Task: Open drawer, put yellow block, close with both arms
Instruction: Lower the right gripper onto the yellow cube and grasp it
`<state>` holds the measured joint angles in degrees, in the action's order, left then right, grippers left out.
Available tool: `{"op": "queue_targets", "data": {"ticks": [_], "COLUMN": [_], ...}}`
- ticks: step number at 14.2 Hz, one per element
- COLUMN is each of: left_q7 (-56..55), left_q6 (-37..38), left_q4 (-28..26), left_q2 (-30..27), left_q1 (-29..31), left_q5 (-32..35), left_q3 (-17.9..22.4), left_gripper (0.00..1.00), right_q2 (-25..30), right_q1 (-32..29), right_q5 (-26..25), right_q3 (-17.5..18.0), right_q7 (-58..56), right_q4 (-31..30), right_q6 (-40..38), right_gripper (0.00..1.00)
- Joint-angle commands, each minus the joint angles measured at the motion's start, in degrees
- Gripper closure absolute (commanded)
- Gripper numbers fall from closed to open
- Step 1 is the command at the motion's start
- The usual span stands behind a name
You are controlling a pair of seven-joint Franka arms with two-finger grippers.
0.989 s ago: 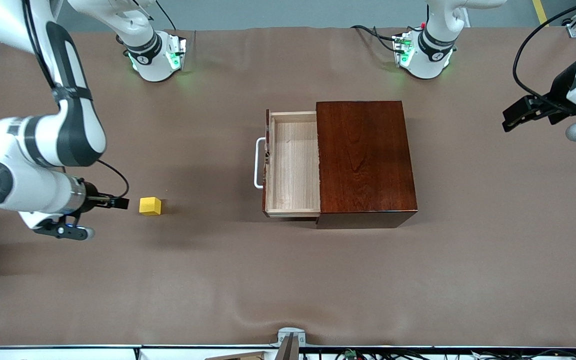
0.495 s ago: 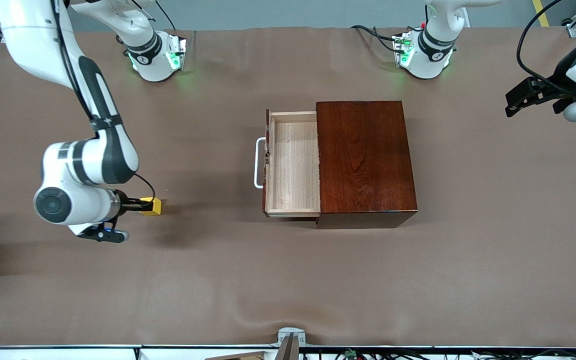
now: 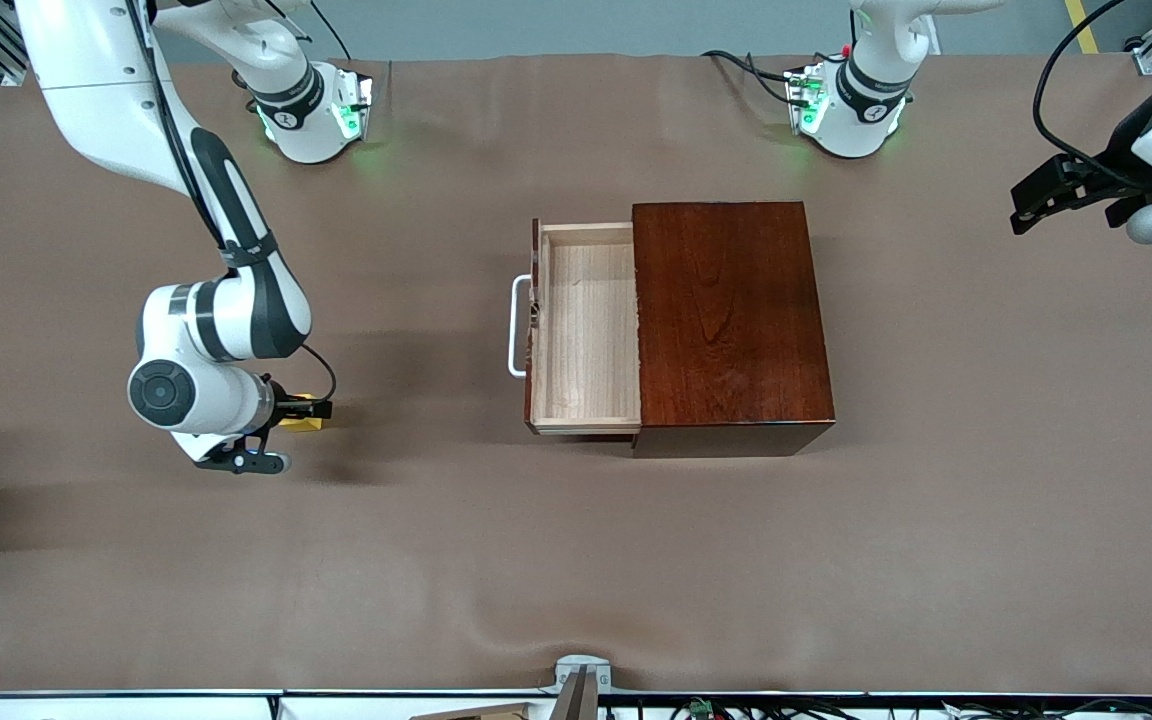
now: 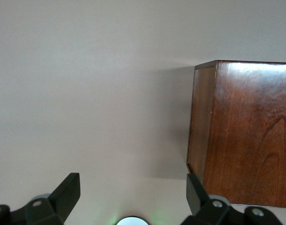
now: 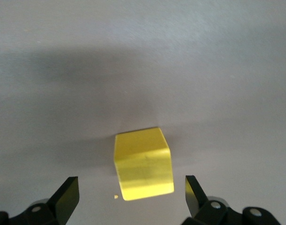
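A: Small bright yellow cube [image 5: 143, 163] on brown worktop [image 3: 576, 560], well apart from pulled-out pale-wood drawer [image 3: 586, 330]?

B: Yes. Right claw [image 5: 131, 197] straddling it, wide open, empty; drawer toward 3 o'clock. Left claw [image 4: 132, 194] open, empty, waiting over the left arm's end.

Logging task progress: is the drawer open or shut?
Open: the drawer is pulled out of the box, its tray empty.

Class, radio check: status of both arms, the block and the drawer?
Right end effector open, over the yellow block on the table. Left end effector open, waiting past the wooden box. Drawer open, empty. Path clear.
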<state>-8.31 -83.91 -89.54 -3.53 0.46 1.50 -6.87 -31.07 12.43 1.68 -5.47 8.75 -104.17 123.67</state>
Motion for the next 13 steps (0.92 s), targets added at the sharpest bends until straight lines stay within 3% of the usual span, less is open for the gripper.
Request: {"op": "queue_targets", "data": {"ticks": [1,8,9,10,13], "left_q7": [1.28,1.28,1.28,1.36,1.28], "left_q6": [-0.82,-0.82,-0.82,-0.82,-0.82], "left_q4": [-1.25,-1.34,-1.25,-1.25,-1.34], "left_q2": [-1.31,-1.31,-1.31,-1.31,-1.22], "left_q1": [1.29,1.29,1.29,1.29,1.38], "left_q5": [-0.35,-0.35,-0.35,-0.35,-0.44], "left_q3": [-0.78,-0.78,-0.78,-0.78,-0.78], "left_gripper": [0.00,0.00,0.00,0.00,0.00], "right_q2": [0.66,0.31,0.31,0.31,0.31], "right_q1": [-0.74,-2.15,-1.89,-1.71,-1.71], "right_q5": [0.08,2.19,2.37,2.37,2.46], "right_q3": [-0.16,0.02,0.02,0.02,0.02], "right_q7": [-5.91,-9.45,-9.45,-9.45,-9.45], "right_q4": [-2.79,-4.73,-4.82,-4.82,-4.99], "right_q6": [3.94,5.35,5.79,5.88,5.88], "right_gripper": [0.00,0.00,0.10,0.12,0.57]}}
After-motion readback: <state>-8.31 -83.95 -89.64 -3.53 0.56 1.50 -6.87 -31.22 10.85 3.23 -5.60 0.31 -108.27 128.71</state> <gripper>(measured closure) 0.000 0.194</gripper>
